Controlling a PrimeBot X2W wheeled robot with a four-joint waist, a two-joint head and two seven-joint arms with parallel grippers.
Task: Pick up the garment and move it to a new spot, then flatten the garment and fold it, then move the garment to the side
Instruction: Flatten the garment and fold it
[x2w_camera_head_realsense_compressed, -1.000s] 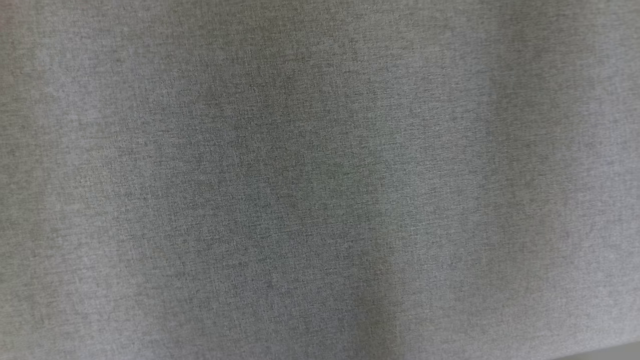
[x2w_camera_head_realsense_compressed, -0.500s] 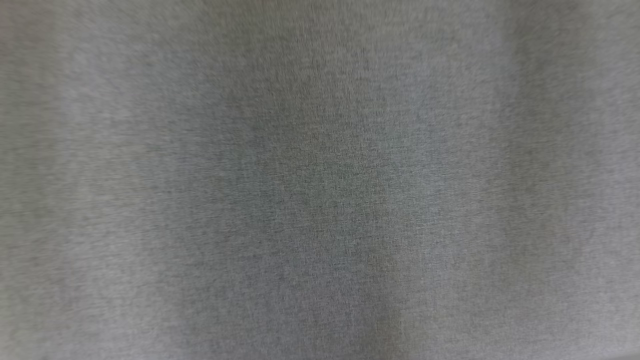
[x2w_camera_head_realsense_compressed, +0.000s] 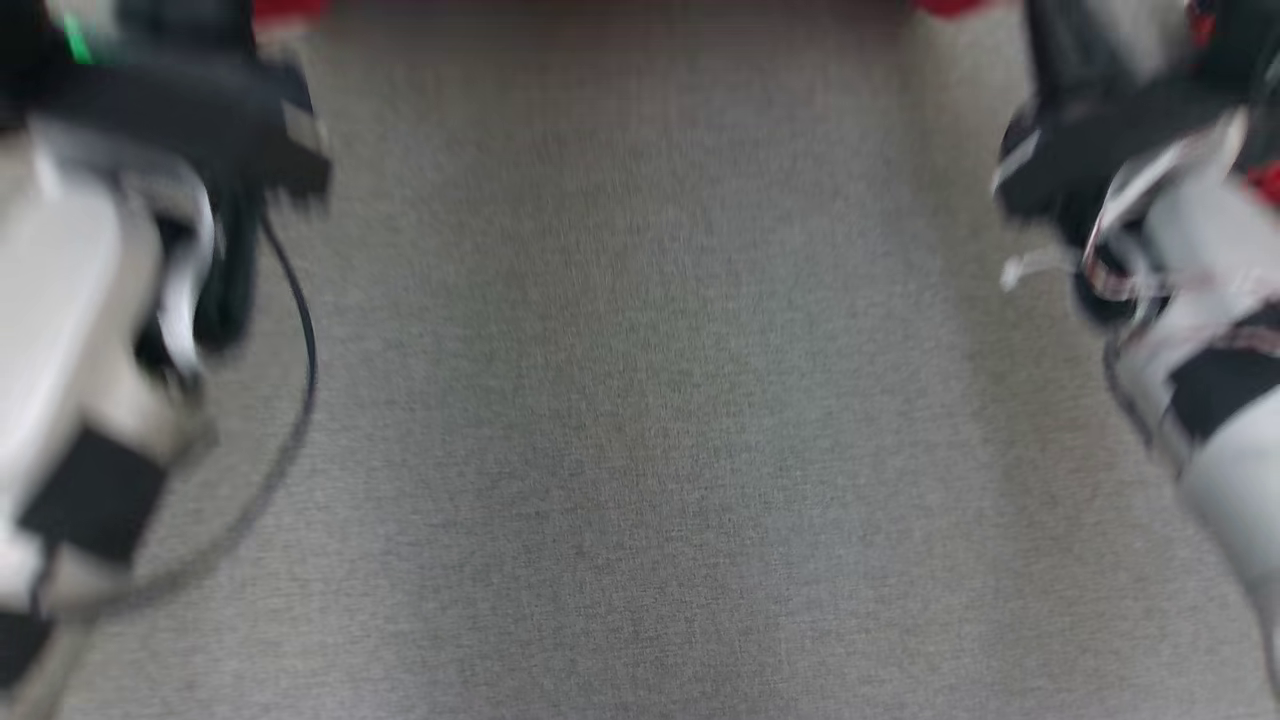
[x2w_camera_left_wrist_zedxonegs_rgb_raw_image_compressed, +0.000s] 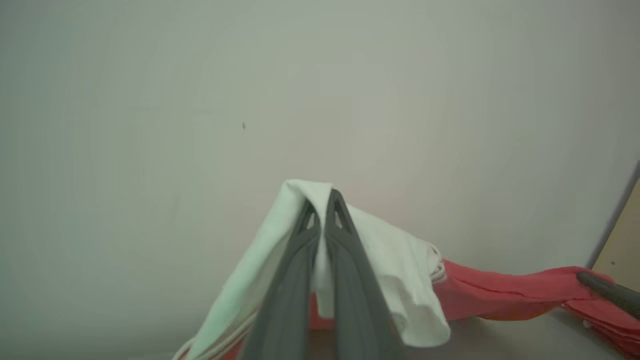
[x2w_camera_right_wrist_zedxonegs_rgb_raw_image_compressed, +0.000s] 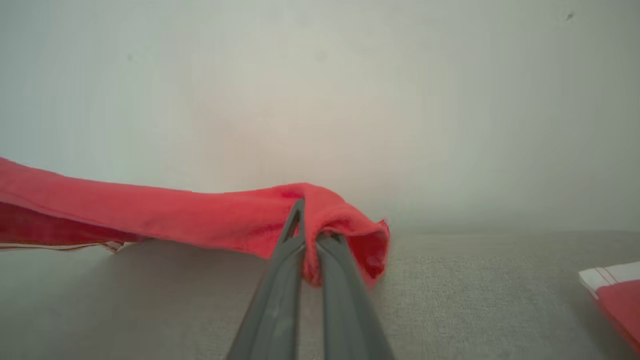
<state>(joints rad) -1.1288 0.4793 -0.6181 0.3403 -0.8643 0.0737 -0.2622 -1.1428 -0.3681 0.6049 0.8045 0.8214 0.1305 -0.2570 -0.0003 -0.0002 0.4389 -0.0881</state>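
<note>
The garment is red with a white striped part. In the left wrist view my left gripper (x2w_camera_left_wrist_zedxonegs_rgb_raw_image_compressed: 322, 200) is shut on its white part (x2w_camera_left_wrist_zedxonegs_rgb_raw_image_compressed: 390, 260), held up off the surface. The red cloth (x2w_camera_left_wrist_zedxonegs_rgb_raw_image_compressed: 505, 295) stretches away to the right, toward a dark finger (x2w_camera_left_wrist_zedxonegs_rgb_raw_image_compressed: 612, 295) of the other gripper. My right gripper (x2w_camera_right_wrist_zedxonegs_rgb_raw_image_compressed: 307, 220) is shut on a red fold of the garment (x2w_camera_right_wrist_zedxonegs_rgb_raw_image_compressed: 150, 215), which hangs as a band to the left. In the blurred head view both wrists stand at the sides, left (x2w_camera_head_realsense_compressed: 150, 180) and right (x2w_camera_head_realsense_compressed: 1130, 170), with red cloth (x2w_camera_head_realsense_compressed: 288, 8) at the top edge.
A grey fabric surface (x2w_camera_head_realsense_compressed: 640, 400) spreads below and between the arms. A pale wall (x2w_camera_left_wrist_zedxonegs_rgb_raw_image_compressed: 200, 100) stands behind. A black cable (x2w_camera_head_realsense_compressed: 300, 380) loops beside the left arm. A red-and-white piece of cloth (x2w_camera_right_wrist_zedxonegs_rgb_raw_image_compressed: 612, 290) lies at the lower right of the right wrist view.
The head view has shifted and blurred. Before it showed grey fabric alone; now both wrists appear at its sides and red cloth at its top edge.
</note>
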